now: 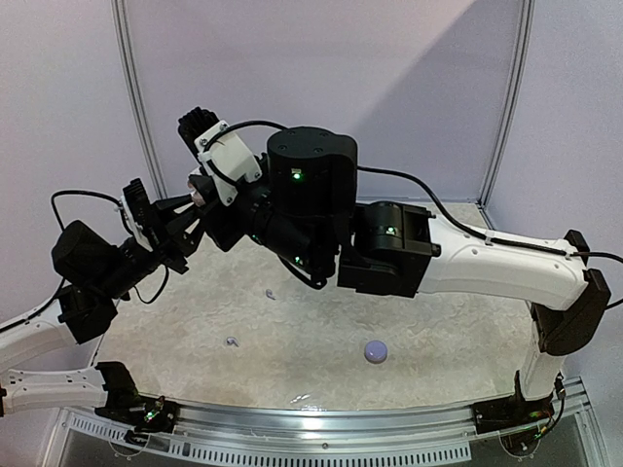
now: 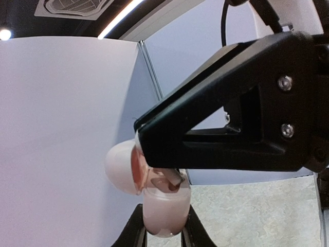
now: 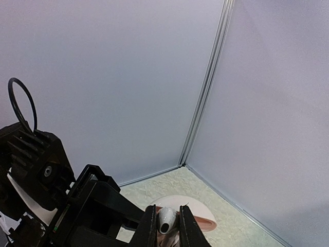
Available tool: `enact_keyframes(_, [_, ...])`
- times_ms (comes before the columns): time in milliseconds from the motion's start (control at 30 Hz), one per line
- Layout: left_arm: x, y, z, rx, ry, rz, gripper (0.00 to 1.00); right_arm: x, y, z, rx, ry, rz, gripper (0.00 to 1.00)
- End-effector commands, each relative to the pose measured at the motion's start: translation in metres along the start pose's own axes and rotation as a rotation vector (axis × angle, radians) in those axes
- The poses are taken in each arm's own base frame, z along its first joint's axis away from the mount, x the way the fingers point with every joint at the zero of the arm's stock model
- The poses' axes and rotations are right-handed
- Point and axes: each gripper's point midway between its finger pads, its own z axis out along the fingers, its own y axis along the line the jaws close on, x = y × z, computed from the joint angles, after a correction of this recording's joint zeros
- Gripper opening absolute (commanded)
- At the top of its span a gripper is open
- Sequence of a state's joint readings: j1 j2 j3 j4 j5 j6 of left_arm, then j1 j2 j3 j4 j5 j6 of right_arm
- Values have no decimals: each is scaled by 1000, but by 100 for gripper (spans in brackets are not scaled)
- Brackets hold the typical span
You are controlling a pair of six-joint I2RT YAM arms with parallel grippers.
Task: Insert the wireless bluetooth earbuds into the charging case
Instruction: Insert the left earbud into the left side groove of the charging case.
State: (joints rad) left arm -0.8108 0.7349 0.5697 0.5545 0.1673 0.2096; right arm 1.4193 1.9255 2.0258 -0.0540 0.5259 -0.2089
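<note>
- Top view?
- Over the bench's [image 1: 438, 331] far-left corner, the left gripper [image 1: 193, 216] and right gripper [image 1: 204, 187] meet aloft.
- Left wrist?
- It clamps the charging case [image 2: 163, 213], lid open, steadying it.
- Right wrist?
- It pinches an earbud [image 3: 165, 220] right above the case, likely for seating.

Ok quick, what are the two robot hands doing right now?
Left gripper: jaws closed on the open charging case.
Right gripper: jaws closed on one earbud.

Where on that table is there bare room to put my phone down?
The mat is bare right of the small lavender round object, up to the right arm's base. Left-centre is busier: a tiny pale piece and a second piece lie there, and both arms meet overhead at the back left.
</note>
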Motion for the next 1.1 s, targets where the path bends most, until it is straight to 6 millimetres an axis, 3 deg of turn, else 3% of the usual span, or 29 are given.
enact_keyframes(0, [-26,2,4,-6,-89,-3,0,48,12,11,-26,112,-43,0])
enact_keyframes(333, [-27,7,2,-26,-89,11,0,71,-3,13,45,154,-53,0])
enact_keyframes(467, [-25,8,3,-34,-84,13,0,68,-3,13,51,144,-59,1])
enact_keyframes(767, [-24,14,2,-65,-82,5,0,63,-25,11,175,131,-70,0])
enact_keyframes(1067, [-24,21,1,-104,-84,8,0,54,-28,12,191,108,-79,0])
